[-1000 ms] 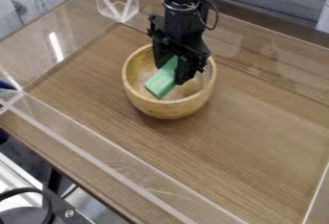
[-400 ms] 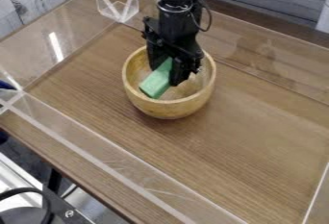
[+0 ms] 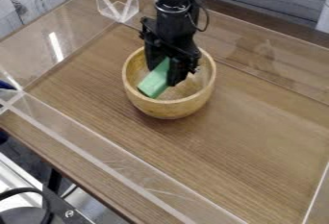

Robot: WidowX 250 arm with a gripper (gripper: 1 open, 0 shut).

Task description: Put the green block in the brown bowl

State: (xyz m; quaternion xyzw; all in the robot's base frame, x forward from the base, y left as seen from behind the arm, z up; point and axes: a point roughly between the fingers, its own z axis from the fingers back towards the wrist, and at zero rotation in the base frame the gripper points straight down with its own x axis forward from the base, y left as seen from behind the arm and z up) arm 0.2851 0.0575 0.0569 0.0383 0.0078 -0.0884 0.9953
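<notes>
And here's the black gripper (image 3: 168, 67), pointing straight down into the brown bowl (image 3: 168, 101), its fingers clamped on either side of the green block (image 3: 158, 80). The block sits tilted inside the bowl's hollow, its upper end caught between the jaws, its lower end toward the bowl's near-left inner wall (whether it touches the bottom, I can't tell from this angle). The bowl stands on the wooden tabletop (image 3: 232, 161), roughly at the middle of it, with clear acrylic walls (image 3: 52, 132) fencing the table's edges. The arm rises up out of frame at the top, over the bowl's far rim.
</notes>
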